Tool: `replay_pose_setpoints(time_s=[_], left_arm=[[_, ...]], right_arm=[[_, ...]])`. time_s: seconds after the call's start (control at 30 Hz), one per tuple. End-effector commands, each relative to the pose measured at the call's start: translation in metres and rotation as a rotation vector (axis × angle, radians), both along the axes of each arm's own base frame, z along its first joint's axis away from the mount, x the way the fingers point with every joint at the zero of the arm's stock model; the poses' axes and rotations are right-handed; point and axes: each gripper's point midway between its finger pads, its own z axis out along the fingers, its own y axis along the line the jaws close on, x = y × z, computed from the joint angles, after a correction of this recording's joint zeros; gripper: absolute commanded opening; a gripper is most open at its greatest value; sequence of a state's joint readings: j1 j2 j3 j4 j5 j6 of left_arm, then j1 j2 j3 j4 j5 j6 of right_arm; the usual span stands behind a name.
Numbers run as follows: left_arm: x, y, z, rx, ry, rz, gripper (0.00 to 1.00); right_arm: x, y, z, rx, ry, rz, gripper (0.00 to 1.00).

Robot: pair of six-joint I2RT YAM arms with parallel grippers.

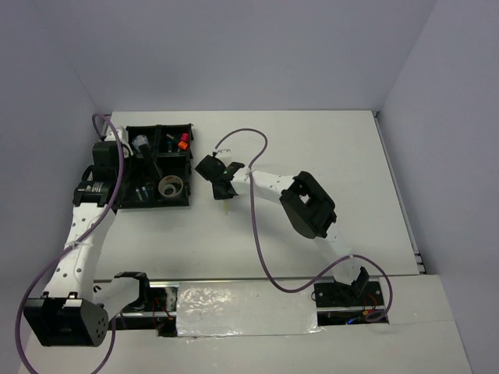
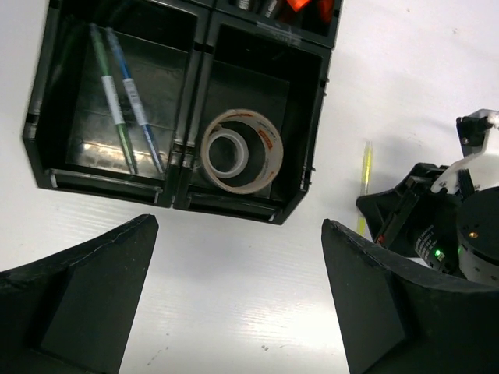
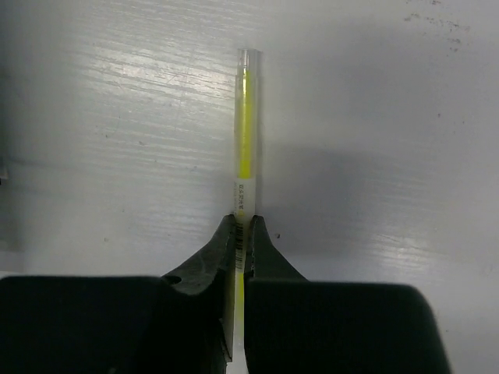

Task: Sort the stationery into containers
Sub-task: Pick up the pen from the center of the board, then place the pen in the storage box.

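The black four-compartment tray (image 1: pixel 125 173) stands at the table's far left. In the left wrist view its near compartments hold two thin pens (image 2: pixel 129 97) and a clear tape roll (image 2: pixel 238 150); orange-capped highlighters (image 1: pixel 183 141) lie in a far compartment. My right gripper (image 3: pixel 243 222) is shut on a thin yellow pen (image 3: pixel 245 125), just right of the tray (image 2: pixel 257 206), with the pen's tip pointing toward me in the top view (image 1: pixel 224 207). My left gripper (image 2: pixel 238 257) is open and empty, above the tray.
The right arm's purple cable (image 1: pixel 257 226) loops over the middle of the table. A taped strip (image 1: pixel 245 308) runs along the near edge between the arm bases. White walls enclose the table at the back and sides.
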State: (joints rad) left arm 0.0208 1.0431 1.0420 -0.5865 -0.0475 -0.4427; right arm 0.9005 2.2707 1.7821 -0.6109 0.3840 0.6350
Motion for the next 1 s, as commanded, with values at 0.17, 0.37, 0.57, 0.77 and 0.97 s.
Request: replay_pose_setpoints(time_s=[0.17,0.37,0.57,0.77,0.97], left_arm=[[-0.006,-0.056,-0.008,-0.224,-0.051,-0.223,0.99],[-0.021,-0.141,0.003,-0.521,-0.099,-0.509,0.99],[-0.023,-0.177,0.005,-0.569,-0.070,-0.508,0.96],[-0.018,-0.179,-0.004,-0.557,-0.059,-0.467,0.72],[-0.010,-0.174,-0.006,-0.521,-0.059,-0.435,0.18]], right_arm=[[-0.037,-0.007,0.018,0.178,0.036,0.095,0.00],[-0.077,0.019,0.123,0.562,-0.117,0.350,0.00],[-0.110,0.031,0.188,0.797,-0.192,0.505,0.00],[-0.131,0.038,0.220,0.917,-0.231,0.624,0.01],[-0.138,0.040,0.241,0.959,-0.276,0.666,0.02]])
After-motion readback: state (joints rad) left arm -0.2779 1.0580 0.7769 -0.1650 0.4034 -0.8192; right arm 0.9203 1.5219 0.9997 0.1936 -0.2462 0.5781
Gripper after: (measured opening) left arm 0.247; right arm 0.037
